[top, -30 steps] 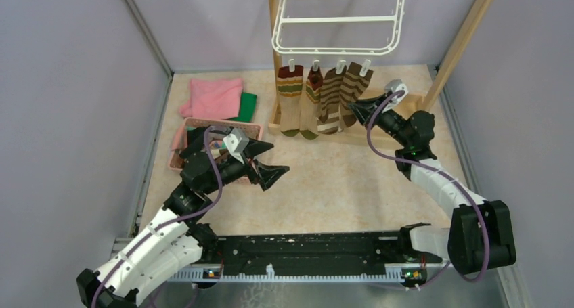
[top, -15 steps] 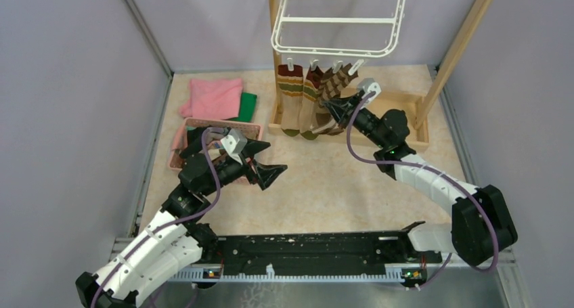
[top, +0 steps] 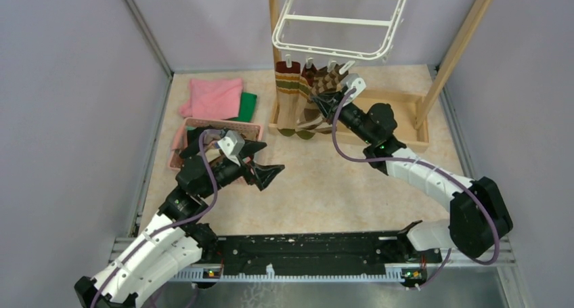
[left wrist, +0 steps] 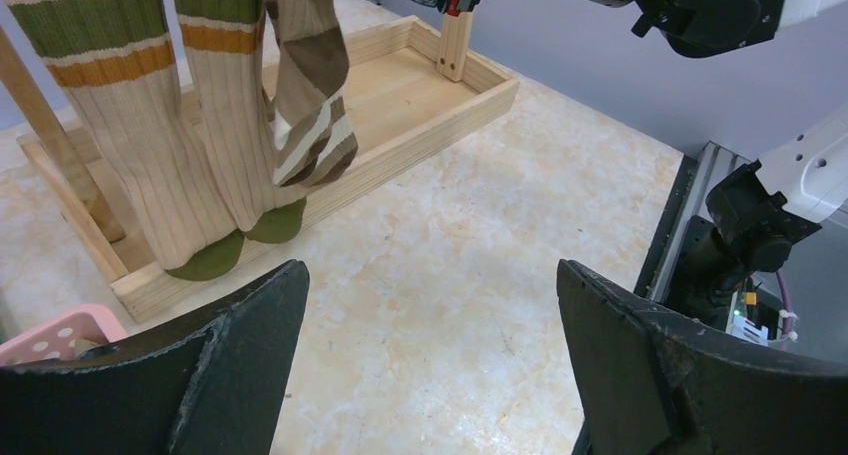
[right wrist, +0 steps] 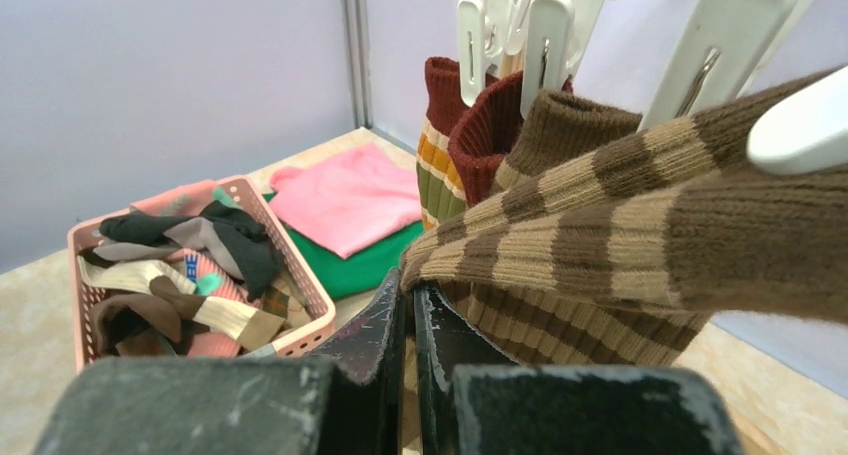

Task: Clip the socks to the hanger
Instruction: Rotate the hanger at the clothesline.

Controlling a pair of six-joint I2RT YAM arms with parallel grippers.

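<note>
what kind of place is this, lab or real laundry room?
Likely a lab robot cell staged as laundry: plain grey panel walls, arms' mounting rail, striped socks on a white hanger.

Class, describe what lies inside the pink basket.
A tangled heap of socks fills the pink basket: black, grey, cream-and-brown striped. The bottom and anything beneath the heap are covered.

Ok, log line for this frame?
right gripper: shut on striped sock | left gripper: open, empty | socks: four clipped to hanger
</note>
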